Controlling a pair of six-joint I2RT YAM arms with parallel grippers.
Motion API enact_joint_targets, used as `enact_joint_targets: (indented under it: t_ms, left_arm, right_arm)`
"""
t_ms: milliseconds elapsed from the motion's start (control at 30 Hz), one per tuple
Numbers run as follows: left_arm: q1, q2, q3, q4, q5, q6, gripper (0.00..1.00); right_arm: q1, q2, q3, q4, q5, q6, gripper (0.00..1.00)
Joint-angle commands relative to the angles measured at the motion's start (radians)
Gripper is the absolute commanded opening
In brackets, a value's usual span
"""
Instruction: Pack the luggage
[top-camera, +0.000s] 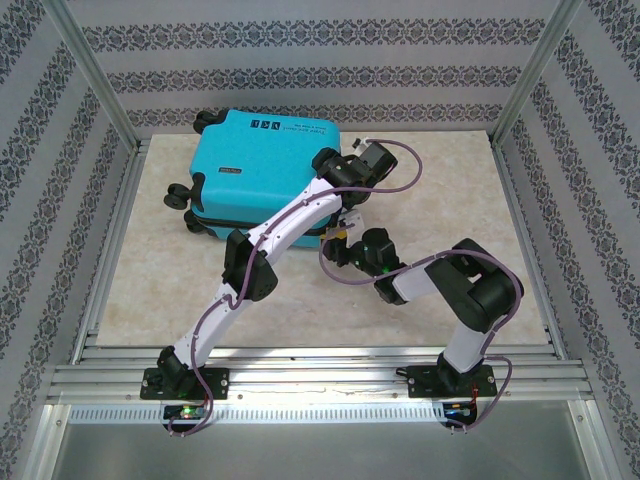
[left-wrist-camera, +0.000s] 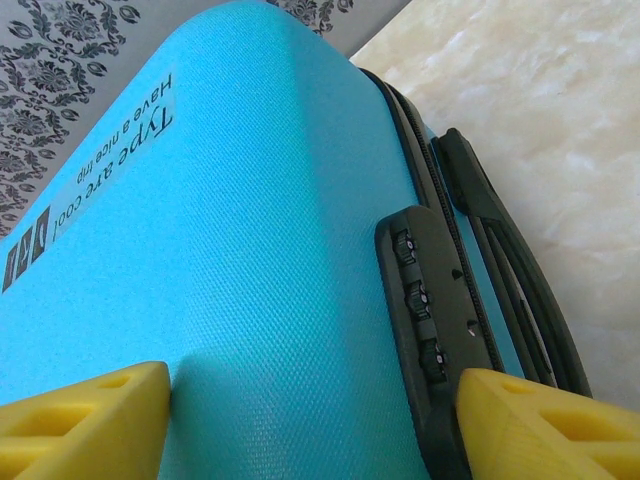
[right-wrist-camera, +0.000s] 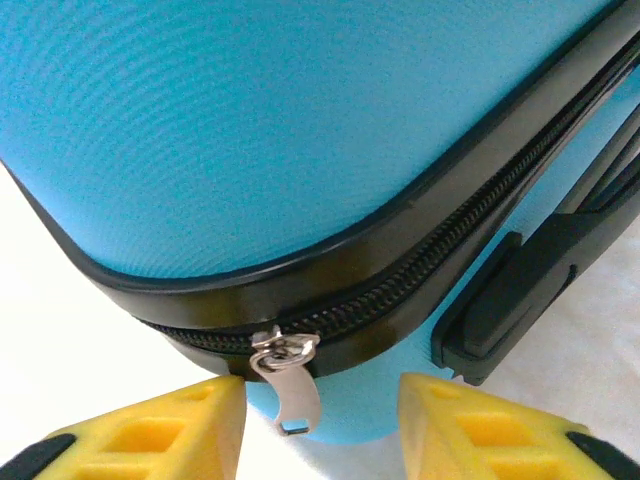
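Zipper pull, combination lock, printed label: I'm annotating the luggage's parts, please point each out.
zipper pull (right-wrist-camera: 290, 390), right wrist view, on its silver tab.
combination lock (left-wrist-camera: 416, 298), left wrist view, on the middle dial.
printed label (left-wrist-camera: 106, 168), left wrist view, on the lettering.

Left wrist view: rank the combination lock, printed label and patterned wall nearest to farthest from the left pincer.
1. Combination lock, right side, at the left pincer.
2. Printed label, left, up the suitcase.
3. Patterned wall, top left, beyond it.

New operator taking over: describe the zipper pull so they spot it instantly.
Find the turquoise luggage. Follow its black zipper to the corner at the right tool, where the pull hangs. It alone is shiny silver metal; neighbouring fittings are black.
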Motion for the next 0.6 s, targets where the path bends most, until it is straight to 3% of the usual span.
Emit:
enact_joint_targets:
  t_ms: [0,267,567]
  left_arm:
    - [0.015,0.007,0.007,-0.092,0.067,-0.042,0.74]
    - [0.015,0.007,-0.009,-0.1,0.069,-0.056,0.73]
    - [0.016,0.005,-0.012,-0.102,0.074,-0.058,0.73]
  right_arm:
    - [-0.004,-0.003,0.033,0.022,0.184,-0.017,0.31]
    - [-0.004,-0.013,0.006,0.03,0.217,-0.072,0.12]
    - [-0.004,-0.026,0.007,0.025,0.139,-0.115,0.08]
